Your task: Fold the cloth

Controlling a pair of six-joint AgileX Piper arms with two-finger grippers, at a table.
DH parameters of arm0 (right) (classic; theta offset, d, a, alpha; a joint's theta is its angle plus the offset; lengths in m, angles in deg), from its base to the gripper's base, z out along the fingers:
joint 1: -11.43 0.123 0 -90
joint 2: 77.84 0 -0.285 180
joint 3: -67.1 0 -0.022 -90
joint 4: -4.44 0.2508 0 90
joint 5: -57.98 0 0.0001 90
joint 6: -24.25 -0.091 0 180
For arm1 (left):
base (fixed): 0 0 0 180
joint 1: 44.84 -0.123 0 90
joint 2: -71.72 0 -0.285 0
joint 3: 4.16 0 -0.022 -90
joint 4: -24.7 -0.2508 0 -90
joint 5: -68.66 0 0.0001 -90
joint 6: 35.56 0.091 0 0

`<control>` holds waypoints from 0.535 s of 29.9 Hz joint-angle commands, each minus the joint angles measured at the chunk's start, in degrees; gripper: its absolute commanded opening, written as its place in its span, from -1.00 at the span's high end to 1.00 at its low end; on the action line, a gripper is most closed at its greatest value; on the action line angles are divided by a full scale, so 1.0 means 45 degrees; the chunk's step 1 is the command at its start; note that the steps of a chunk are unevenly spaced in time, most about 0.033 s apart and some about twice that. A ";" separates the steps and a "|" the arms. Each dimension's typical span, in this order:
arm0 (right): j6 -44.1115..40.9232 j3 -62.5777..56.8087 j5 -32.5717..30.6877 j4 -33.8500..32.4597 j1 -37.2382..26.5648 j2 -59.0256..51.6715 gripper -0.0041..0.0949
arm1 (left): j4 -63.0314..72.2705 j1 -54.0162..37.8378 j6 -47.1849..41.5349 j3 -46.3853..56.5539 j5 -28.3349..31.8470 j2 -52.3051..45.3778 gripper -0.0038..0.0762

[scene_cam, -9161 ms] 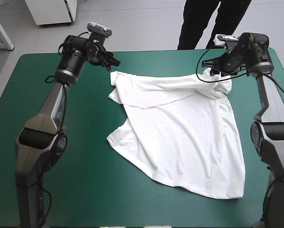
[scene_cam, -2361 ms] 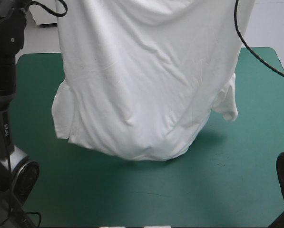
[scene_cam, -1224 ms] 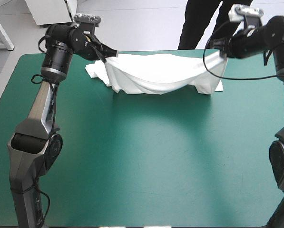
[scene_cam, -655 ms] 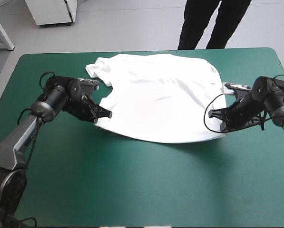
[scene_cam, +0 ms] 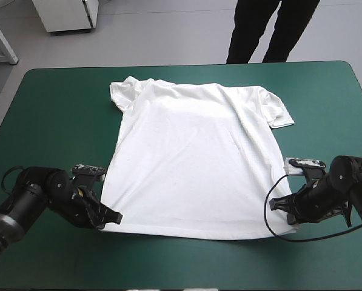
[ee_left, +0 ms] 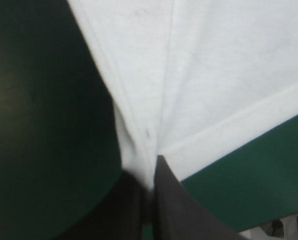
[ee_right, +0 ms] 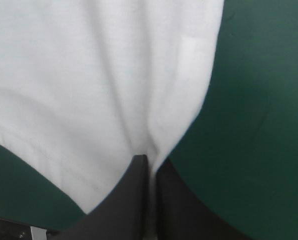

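While both near hem corners are pinched, the left end effector [ee_left: 149,172] and right end effector [ee_right: 149,162] are each clamped on a corner of the T-shirt [scene_cam: 193,157]. It is still being laid out on the teal-green worktop [scene_cam: 59,109], collar farthest. For a clean fold, both corners should rise together, level, toward the T-shirt's shoulders, keeping the hem taut.

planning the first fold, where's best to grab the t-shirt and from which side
Probably the two near hem corners, coming from the near edge of the table. The T-shirt is still being laid out, hem nearest, collar far; the left gripper and right gripper are shut on those corners.
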 commanded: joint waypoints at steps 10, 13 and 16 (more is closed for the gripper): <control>-0.0687 -0.2158 -0.0471 0.0358 0.0089 -0.2431 0.92 | 0.1029 0.0029 -0.0089 0.2044 -0.0329 -0.2225 0.96; -0.0606 -0.2158 -0.0471 0.0454 0.0089 -0.2530 0.88 | 0.1029 0.0029 -0.0066 0.2040 -0.0234 -0.2225 0.96; -0.0606 -0.2158 -0.0471 0.0510 0.0089 -0.2535 0.60 | 0.1125 0.0029 0.0369 0.2018 -0.0273 -0.2225 0.81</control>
